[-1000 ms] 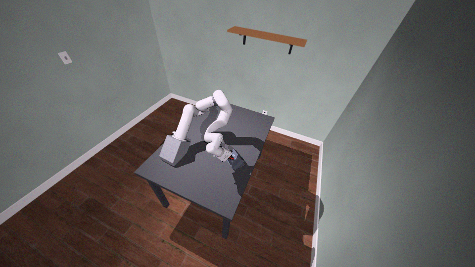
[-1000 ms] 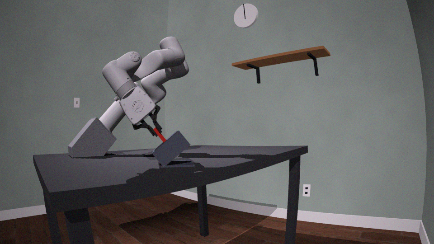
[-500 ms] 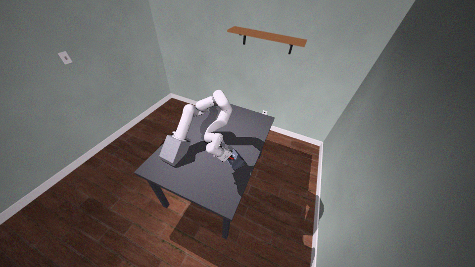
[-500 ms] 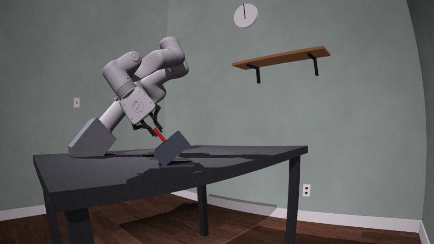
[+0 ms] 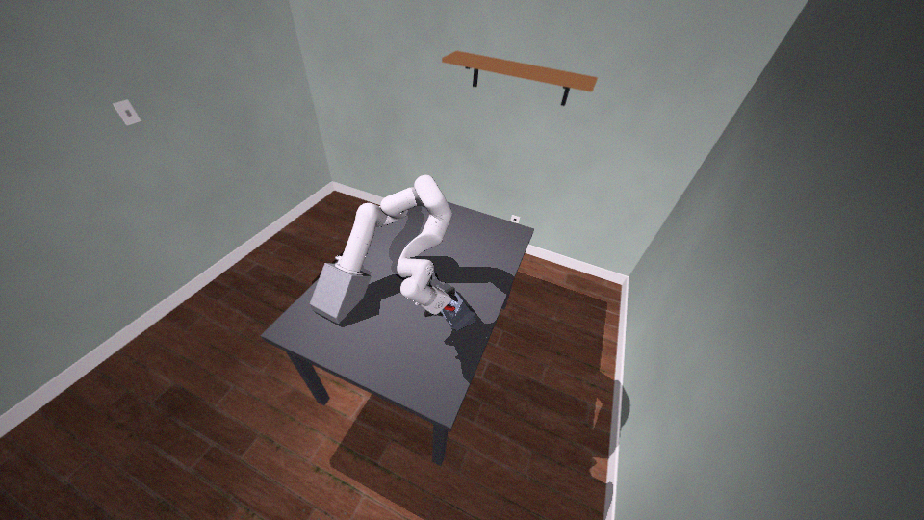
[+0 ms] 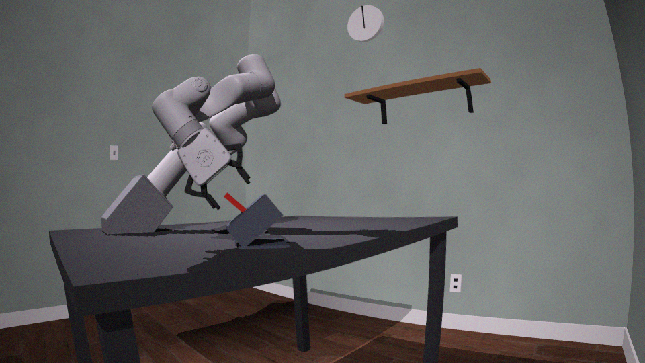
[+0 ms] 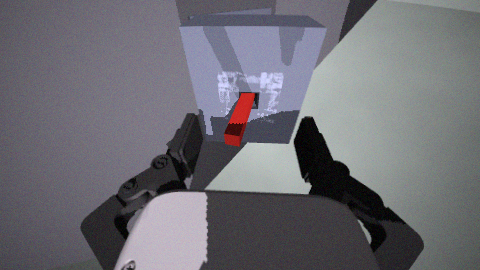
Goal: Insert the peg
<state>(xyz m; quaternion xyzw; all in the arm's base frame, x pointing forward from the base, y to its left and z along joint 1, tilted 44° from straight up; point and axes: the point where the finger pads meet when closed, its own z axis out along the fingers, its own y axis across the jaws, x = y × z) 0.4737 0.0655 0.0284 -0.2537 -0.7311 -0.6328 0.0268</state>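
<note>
The red peg (image 7: pixel 239 119) sticks out of the hole in the grey sloped panel (image 7: pixel 252 80); its far end is inside the hole and most of its length stands free. In the side view the peg (image 6: pixel 234 202) rises up and to the left from the panel block (image 6: pixel 254 220) on the dark table. My gripper (image 7: pixel 248 127) is open wide, its two black fingers apart on either side of the peg's near end without touching it. In the side view the gripper (image 6: pixel 225 189) hangs just above and left of the peg. From above the peg (image 5: pixel 448 308) is a small red spot.
The arm's grey base block (image 6: pixel 136 212) stands on the table left of the panel. The table's right edge lies close beyond the panel (image 5: pixel 459 315). A wooden shelf (image 6: pixel 416 85) and a wall clock (image 6: pixel 365 22) are on the far wall.
</note>
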